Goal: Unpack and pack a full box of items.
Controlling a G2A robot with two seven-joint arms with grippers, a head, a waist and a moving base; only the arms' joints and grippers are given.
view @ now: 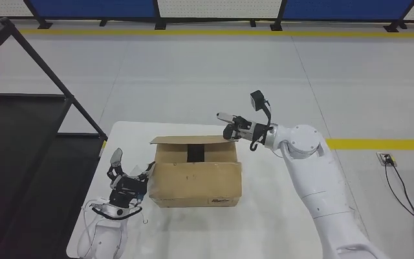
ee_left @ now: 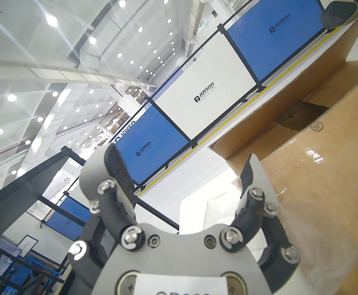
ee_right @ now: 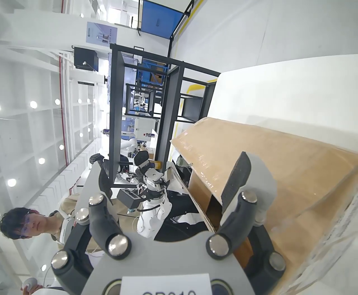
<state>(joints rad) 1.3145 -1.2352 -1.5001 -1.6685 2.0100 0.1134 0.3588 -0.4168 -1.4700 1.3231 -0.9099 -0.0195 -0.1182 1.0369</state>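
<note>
1. The top view is bright and evenly lit from overhead; the pale floor [view: 194, 71] and the white table [view: 272, 220] come close to washing out.
2. The cardboard box [view: 194, 178] casts only a faint, soft shadow on the table along its near edge, while the middle of the gap [view: 194, 153] between its flaps reads almost black.
3. In the left wrist view, rows of round ceiling lights [ee_left: 51, 20] burn out to white spots with a hazy glow around them.
4. Clear tape [ee_left: 314, 152] on the box throws small hard glints there.
5. In the right wrist view, round lamps [ee_right: 33, 104] glare against white surfaces, and the taped flap carries a dull sheen.
6. Both wrist views show wide-angle distortion: the partition panels [ee_left: 207, 92] and the black frame [ee_right: 167, 111] lean and bow towards the edges.
</note>
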